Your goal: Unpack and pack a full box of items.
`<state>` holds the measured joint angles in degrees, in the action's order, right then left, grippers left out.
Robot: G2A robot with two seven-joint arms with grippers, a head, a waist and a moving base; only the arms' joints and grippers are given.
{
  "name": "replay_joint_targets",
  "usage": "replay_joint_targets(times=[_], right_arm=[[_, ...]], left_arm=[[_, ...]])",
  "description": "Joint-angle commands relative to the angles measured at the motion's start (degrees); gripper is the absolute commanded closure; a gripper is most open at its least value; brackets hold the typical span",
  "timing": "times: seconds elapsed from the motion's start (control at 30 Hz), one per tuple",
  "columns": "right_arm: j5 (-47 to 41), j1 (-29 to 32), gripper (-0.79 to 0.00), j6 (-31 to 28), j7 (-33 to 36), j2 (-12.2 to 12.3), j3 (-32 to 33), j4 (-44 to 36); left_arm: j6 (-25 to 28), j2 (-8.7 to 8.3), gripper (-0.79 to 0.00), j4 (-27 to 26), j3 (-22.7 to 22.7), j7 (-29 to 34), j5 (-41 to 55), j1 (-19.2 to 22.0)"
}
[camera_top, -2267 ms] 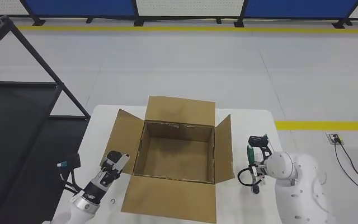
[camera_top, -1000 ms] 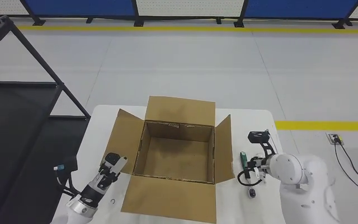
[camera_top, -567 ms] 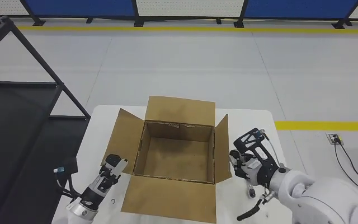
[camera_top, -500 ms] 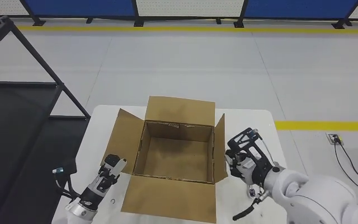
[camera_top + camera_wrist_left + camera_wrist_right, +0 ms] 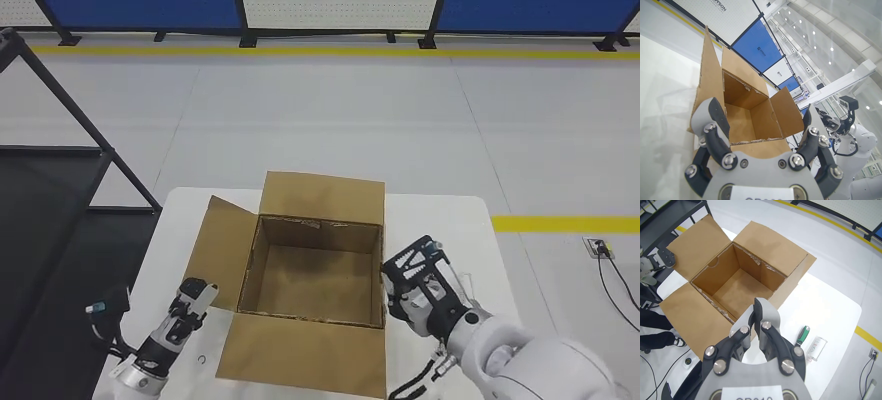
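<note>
Jaws: right gripper [image 5: 757,311] closed, left gripper [image 5: 762,111] spread | right sits at raised side flap [image 5: 793,279], probably to fold cardboard box [image 5: 320,235] shut

Plain tan-brown over the open corrugated cardboard box [image 5: 318,285], walls, flaps and floor alike, with paler ragged fluting along the torn rims; flat white on the rounded table top [image 5: 450,215]; silver-grey metal with matt black pads on the left two-fingered gripper [image 5: 762,111]; same grey and black on the right two-fingered gripper [image 5: 758,306]; green with black trim on the small tool handle [image 5: 803,333]; clear with red and green marks on the small cylindrical container [image 5: 816,348]; pale grey on the smooth floor [image 5: 330,110], crossed by yellow stripes; blue and white by turns on the partition panels [image 5: 140,12]; black on the metal rack [image 5: 45,200].
</note>
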<state>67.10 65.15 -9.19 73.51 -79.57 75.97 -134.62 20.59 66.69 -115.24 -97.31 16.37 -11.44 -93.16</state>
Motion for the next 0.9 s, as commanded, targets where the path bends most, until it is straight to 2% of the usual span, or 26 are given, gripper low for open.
replay_joint_targets(times=[0.0, 0.23, 0.4, 0.67, 0.87], right_arm=[[-0.1, -0.1, 0.000, -1.1, -0.4, 0.1, -1.4, 0.2], [4.8, -0.2, 0.000, -1.6, -2.9, 0.3, -6.0, 0.8], [10.5, -1.8, 0.000, 4.1, 0.6, 0.2, -7.2, 3.0], [15.0, -1.2, 0.000, 10.9, 4.3, 0.4, -3.1, 5.8], [12.4, -3.0, 0.000, 13.4, 3.9, 0.3, -0.1, 14.8]], left_arm=[[0.0, -0.01, -0.785, 0.1, 0.2, 0.2, 0.0, 0.3], [0.0, -0.02, -0.785, 0.4, 0.6, 0.5, 0.0, 1.1], [0.2, -0.01, -0.785, 0.6, 0.3, 0.0, 0.4, 0.9], [0.1, -0.01, -0.785, 0.7, 0.2, -0.1, 0.5, 0.7], [-0.4, 0.00, -0.785, 0.5, 0.7, 0.1, 0.1, 1.3]])
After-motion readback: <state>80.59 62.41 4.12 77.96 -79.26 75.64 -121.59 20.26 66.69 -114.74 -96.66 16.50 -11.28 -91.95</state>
